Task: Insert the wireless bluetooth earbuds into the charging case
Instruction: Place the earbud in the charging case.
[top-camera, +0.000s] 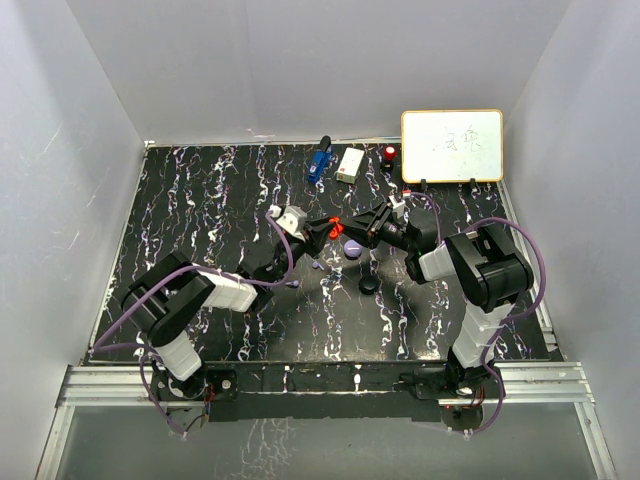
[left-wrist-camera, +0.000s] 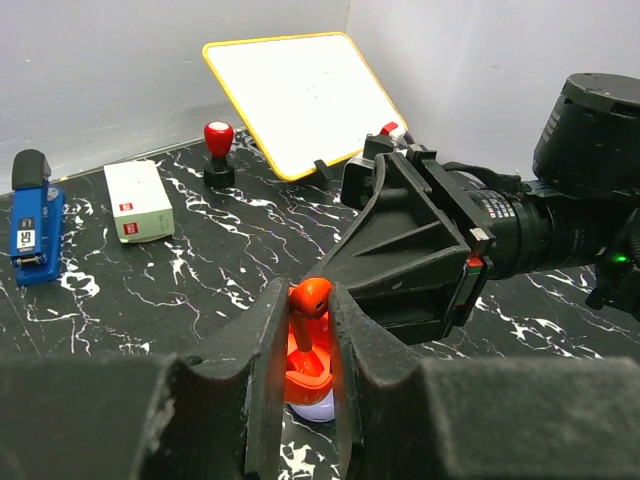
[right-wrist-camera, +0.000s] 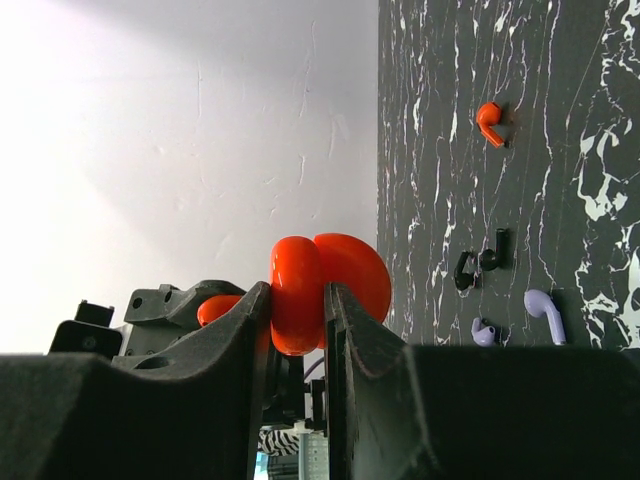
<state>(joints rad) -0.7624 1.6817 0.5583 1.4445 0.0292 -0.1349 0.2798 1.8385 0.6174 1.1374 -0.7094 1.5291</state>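
The two grippers meet above the middle of the table. My left gripper (left-wrist-camera: 311, 303) (top-camera: 325, 232) is shut on a red earbud (left-wrist-camera: 312, 294), head up and stem pointing down. The stem reaches into the open red charging case (left-wrist-camera: 306, 378) right below it. My right gripper (right-wrist-camera: 297, 300) (top-camera: 354, 228) is shut on that red case (right-wrist-camera: 330, 288), pinching its edge. On the table lie another red earbud (right-wrist-camera: 488, 122), two black earbuds (right-wrist-camera: 480, 262) and two lavender earbuds (right-wrist-camera: 545, 308).
A lavender round case (top-camera: 352, 252) and a black round case (top-camera: 369, 285) lie just in front of the grippers. At the back stand a blue stapler (top-camera: 319, 160), a white box (top-camera: 350, 164), a red stamp (top-camera: 389, 154) and a yellow-framed whiteboard (top-camera: 452, 146).
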